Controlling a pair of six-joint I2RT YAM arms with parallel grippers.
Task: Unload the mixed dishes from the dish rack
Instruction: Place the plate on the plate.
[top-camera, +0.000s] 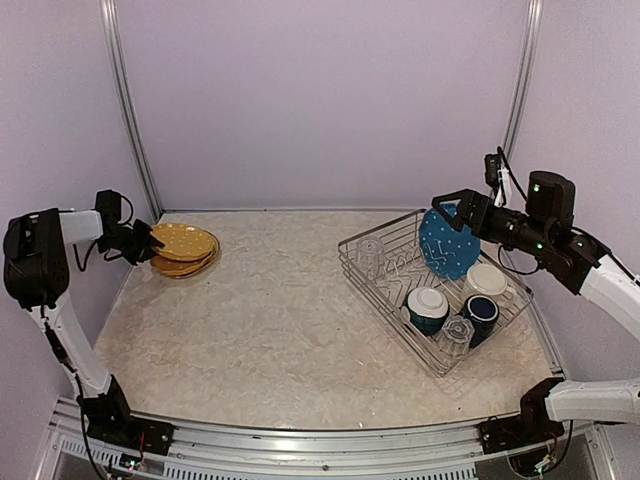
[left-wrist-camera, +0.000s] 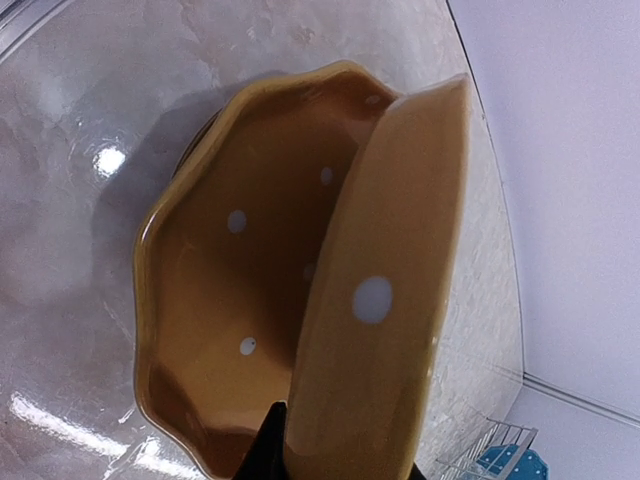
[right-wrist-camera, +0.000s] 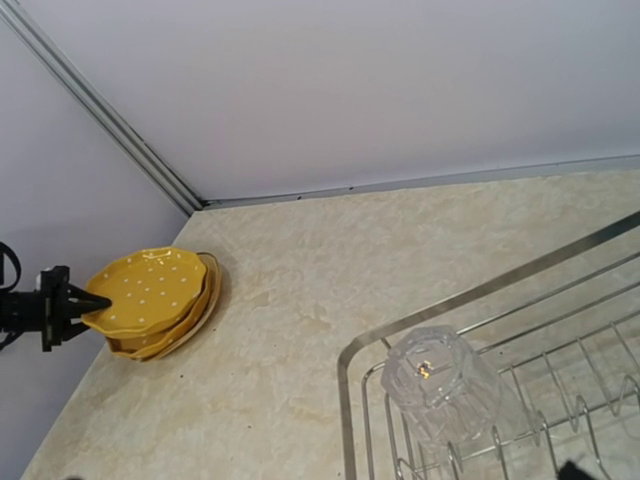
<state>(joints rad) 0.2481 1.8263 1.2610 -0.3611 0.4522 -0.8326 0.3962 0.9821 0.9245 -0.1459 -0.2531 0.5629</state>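
My left gripper is shut on the left rim of the top orange plate, which lies tilted over the other orange plates at the table's far left. In the left wrist view the held plate slants above the lower one. My right gripper hangs open over the blue white-dotted plate, which stands in the dish rack. The rack also holds two clear glasses, a teal bowl, a navy mug and a cream mug.
The right wrist view shows the rack's corner with an upturned glass, and the orange plates far off by the left wall. Purple walls close in the table on three sides.
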